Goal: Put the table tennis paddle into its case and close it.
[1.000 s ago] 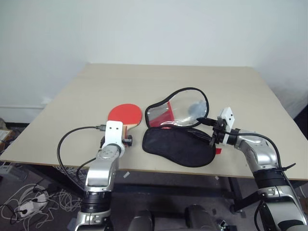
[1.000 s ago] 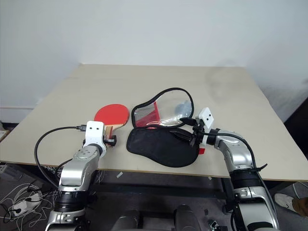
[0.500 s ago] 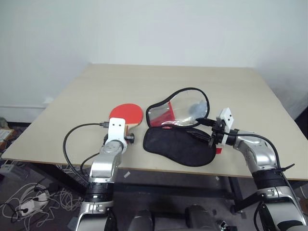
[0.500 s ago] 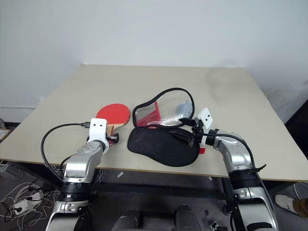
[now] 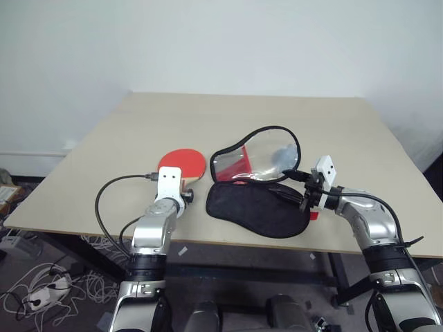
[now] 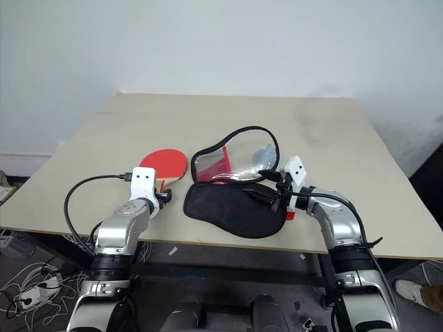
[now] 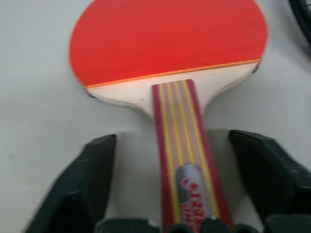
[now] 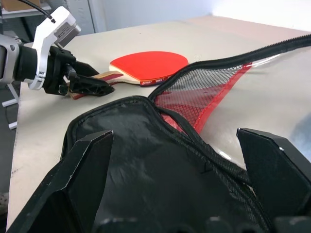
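Your table tennis paddle (image 7: 167, 46) lies flat on the bench (image 5: 208, 117), its handle between your left fingers (image 7: 82, 179), which are spread either side and not yet clamped. The case (image 5: 257, 207) lies unzipped beside it, between your released right fingers (image 8: 82, 179). Grasping, inserting and zipping all remain.

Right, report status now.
Left pincer open astride paddle handle. Right pincer open at open case. Nothing in the way.
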`<move>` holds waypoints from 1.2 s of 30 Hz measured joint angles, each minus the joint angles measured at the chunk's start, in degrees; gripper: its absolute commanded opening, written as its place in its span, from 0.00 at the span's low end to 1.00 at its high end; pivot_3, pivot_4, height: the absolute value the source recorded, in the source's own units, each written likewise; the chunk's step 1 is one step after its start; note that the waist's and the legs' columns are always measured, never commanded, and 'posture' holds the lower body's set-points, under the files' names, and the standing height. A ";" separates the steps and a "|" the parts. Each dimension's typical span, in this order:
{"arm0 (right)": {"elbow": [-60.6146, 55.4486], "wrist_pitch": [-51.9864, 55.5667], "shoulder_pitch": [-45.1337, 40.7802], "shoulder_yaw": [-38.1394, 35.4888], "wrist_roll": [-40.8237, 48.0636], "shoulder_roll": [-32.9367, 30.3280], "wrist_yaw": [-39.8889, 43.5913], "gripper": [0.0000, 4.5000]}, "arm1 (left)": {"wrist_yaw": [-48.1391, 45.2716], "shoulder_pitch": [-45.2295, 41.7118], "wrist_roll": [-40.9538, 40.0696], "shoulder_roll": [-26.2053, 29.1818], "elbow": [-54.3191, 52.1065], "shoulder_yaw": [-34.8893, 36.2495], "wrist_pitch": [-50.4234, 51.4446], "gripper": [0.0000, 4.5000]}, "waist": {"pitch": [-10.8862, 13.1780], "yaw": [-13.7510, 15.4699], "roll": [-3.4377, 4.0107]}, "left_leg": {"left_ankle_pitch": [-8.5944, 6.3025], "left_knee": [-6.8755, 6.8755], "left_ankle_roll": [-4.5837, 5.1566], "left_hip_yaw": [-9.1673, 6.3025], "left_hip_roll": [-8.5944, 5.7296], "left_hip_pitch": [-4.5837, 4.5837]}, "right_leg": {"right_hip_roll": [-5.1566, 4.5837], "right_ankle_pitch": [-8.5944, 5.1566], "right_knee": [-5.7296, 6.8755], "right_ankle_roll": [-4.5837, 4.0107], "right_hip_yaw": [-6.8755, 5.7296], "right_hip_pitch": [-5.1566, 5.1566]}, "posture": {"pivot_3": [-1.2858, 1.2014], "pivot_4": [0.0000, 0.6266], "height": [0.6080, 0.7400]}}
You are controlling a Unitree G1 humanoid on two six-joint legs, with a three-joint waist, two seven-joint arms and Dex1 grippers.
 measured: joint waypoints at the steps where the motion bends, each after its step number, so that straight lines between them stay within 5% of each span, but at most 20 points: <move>1: 0.00 -0.01 0.02 0.06 0.00 0.02 -0.02 0.98 | -0.07 -0.02 -0.03 -0.02 0.04 -0.02 0.00 0.54 | 0.00 0.00 0.00 | 0.00 0.00 0.00 0.00 0.00 0.00 | 0.00 0.00 0.00 0.00 0.00 0.00 | 0.52 0.00 1.00; 6: 0.00 -0.14 0.05 0.07 -0.01 0.04 -0.14 0.98 | 0.13 -0.09 0.06 -0.01 0.12 0.20 0.03 0.26 | 0.00 -0.02 0.00 | 0.00 -0.01 0.00 -0.02 0.00 0.01 | 0.00 0.00 0.02 0.00 -0.01 -0.01 | 0.52 0.00 1.00; 36: 0.01 -1.09 0.04 0.09 -0.04 0.10 -0.59 0.98 | -0.88 -0.69 0.44 1.36 0.63 0.87 -3.56 0.26 | 0.01 0.01 -0.02 | 0.01 -0.03 0.00 -0.02 0.00 -0.03 | 0.00 0.00 0.02 0.00 -0.01 -0.04 | 0.52 0.00 1.00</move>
